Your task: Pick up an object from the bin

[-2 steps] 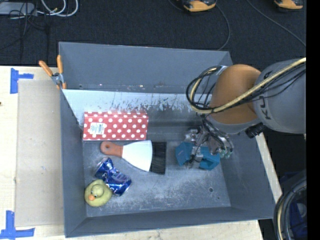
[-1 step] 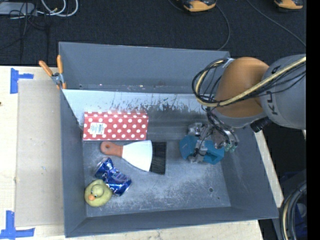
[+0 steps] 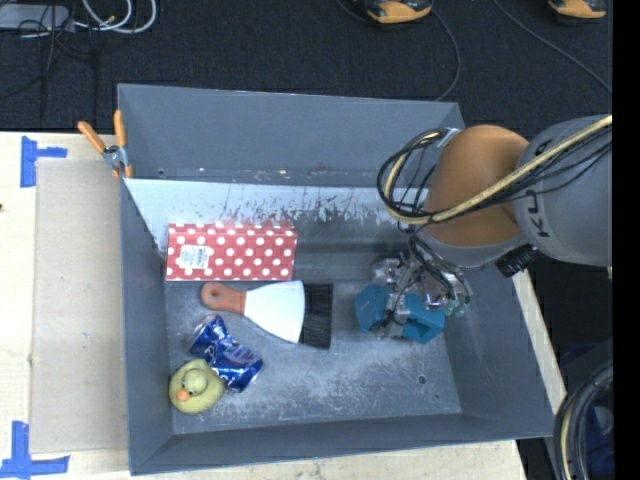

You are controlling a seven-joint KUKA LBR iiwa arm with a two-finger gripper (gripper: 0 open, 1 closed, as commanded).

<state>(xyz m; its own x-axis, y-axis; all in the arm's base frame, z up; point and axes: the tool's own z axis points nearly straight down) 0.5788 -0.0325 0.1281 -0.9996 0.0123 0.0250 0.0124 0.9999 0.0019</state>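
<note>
My gripper point(image 3: 415, 290) is down in the right half of the bin, under the orange wrist cover. It has light blue plastic fingers. The gripper's metal mechanism joins those blue fingers. Just to the left lies a brush point(image 3: 275, 310) with a white body, an orange handle and black bristles.
A red box with white dots point(image 3: 230, 251) lies against the back left slope. A crumpled blue drink can and a yellow rubber duck point(image 3: 195, 386) sit in the front left corner. The arm and its cables hang over the bin's right side.
</note>
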